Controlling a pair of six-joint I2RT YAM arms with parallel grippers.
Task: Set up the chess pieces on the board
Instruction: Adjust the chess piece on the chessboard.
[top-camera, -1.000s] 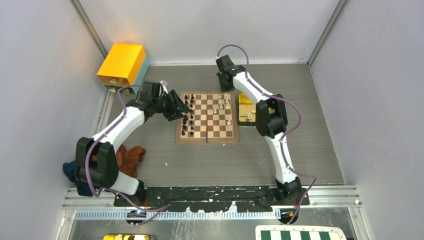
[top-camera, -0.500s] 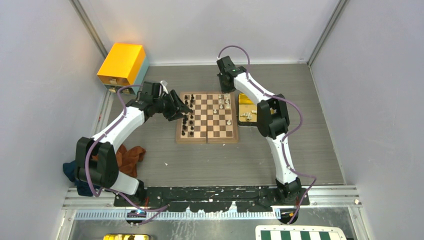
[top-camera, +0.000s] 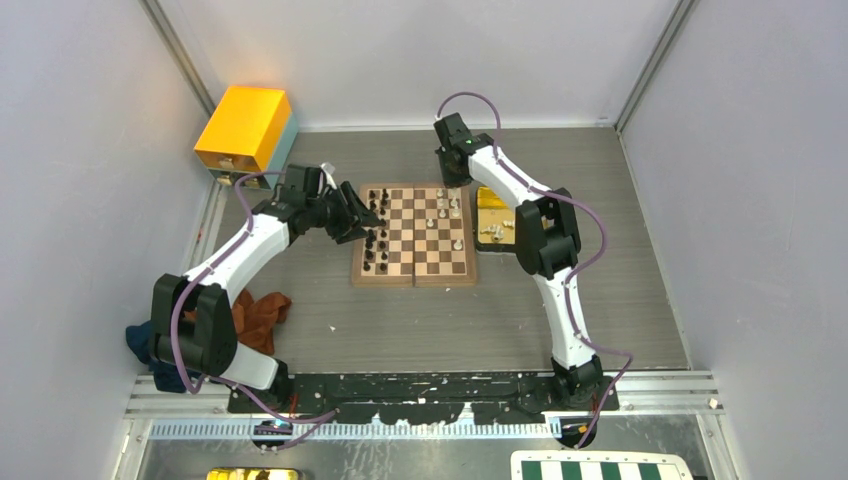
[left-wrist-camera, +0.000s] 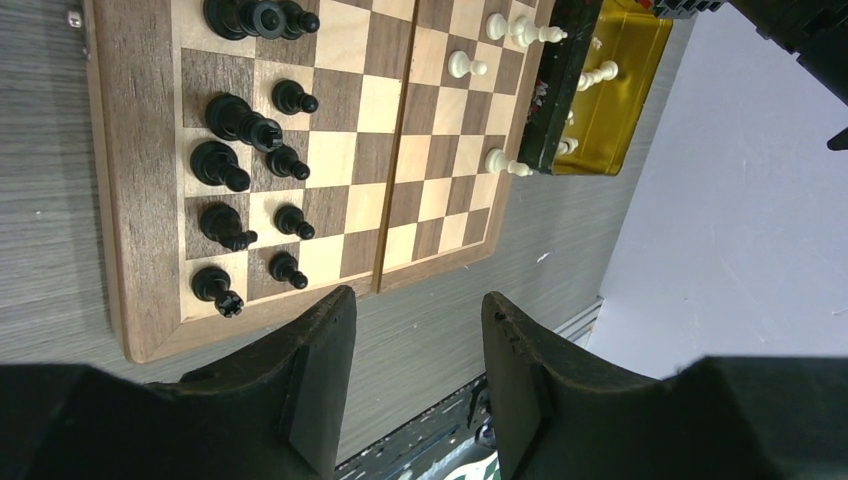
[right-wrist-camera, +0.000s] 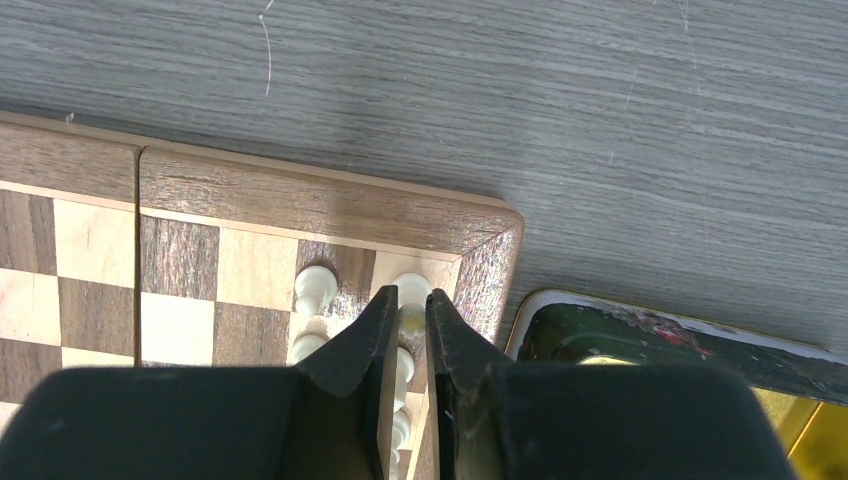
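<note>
The wooden board (top-camera: 415, 262) lies mid-table. Several black chess pieces (left-wrist-camera: 232, 165) stand in two rows along its left side. A few white pieces (top-camera: 446, 206) stand near its far right corner. My right gripper (right-wrist-camera: 411, 302) is down at that corner, its jaws shut on a white piece (right-wrist-camera: 412, 288) that stands on the corner square; in the top view the right gripper (top-camera: 455, 184) is over the board's far right edge. My left gripper (left-wrist-camera: 415, 305) hangs open and empty beside the board's left edge, and in the top view the left gripper (top-camera: 366, 213) is by the black rows.
A gold tray (top-camera: 490, 203) with loose white pieces (left-wrist-camera: 598, 75) sits against the board's right side. A yellow box (top-camera: 245, 128) stands at the far left corner. Cloths (top-camera: 262, 312) lie by the left arm. A green-and-white board (top-camera: 600, 468) pokes in at the bottom edge.
</note>
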